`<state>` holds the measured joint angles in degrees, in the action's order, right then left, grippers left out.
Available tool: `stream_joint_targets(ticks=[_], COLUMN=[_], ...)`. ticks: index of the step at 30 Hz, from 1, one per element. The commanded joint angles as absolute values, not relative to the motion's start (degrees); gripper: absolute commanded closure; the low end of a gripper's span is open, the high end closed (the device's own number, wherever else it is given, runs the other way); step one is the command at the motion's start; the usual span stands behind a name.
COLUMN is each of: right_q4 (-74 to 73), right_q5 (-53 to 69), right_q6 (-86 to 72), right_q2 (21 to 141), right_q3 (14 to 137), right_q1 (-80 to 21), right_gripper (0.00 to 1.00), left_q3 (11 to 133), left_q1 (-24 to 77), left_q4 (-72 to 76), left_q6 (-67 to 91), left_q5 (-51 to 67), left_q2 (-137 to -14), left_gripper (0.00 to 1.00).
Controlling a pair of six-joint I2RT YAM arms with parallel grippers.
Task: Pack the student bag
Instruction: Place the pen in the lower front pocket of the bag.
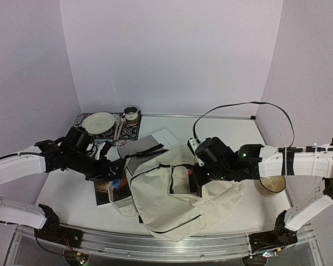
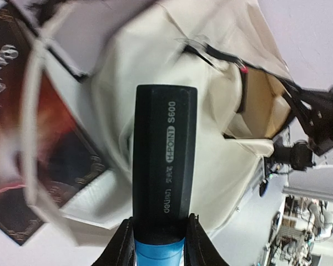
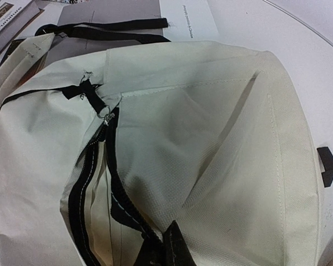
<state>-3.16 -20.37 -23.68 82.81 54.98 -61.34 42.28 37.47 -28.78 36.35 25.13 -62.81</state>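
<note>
The cream student bag (image 1: 175,202) lies in the middle of the table with its black zipper (image 3: 94,166) open. My left gripper (image 1: 117,177) is at the bag's left side, shut on a highlighter with a black cap and blue body (image 2: 164,155). The cap points toward the bag (image 2: 172,72) and its opening (image 2: 261,105). My right gripper (image 1: 197,176) is on top of the bag. It is shut on the cream fabric at the zipper's edge (image 3: 175,246) and holds the opening apart. Only a dark fingertip shows in the right wrist view.
A dark red book (image 1: 108,191) lies under the bag's left edge and also shows in the left wrist view (image 2: 22,149). Grey and white notebooks (image 1: 147,145) lie behind the bag. A placemat with a plate (image 1: 99,122) and cup (image 1: 131,114) is at the back left. A round container (image 1: 271,184) stands at the right.
</note>
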Motion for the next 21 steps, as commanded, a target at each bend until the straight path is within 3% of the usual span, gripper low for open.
stream_joint_targets(ticks=[1, 8, 21], right_q4=[-2.2, -1.9, -1.5], right_q5=[-20.5, -19.6, -17.9], right_q6=[-23.8, -23.8, -23.9], right_q2=[81.3, 81.3, 80.4], right_q3=[56.1, 56.4, 55.8], right_q1=[-61.7, -61.7, -61.7], right_gripper=[1.0, 1.0, 1.0], left_q3=[43.7, 51.3, 65.8], left_q1=[45.6, 55.8, 60.8], left_q4=[-19.6, -13.1, -8.3], left_q6=[42.2, 42.5, 41.5], left_q5=[24.7, 23.6, 25.9], left_q2=[-65.8, -79.9, -99.7], left_gripper=[0.98, 0.98, 1.0])
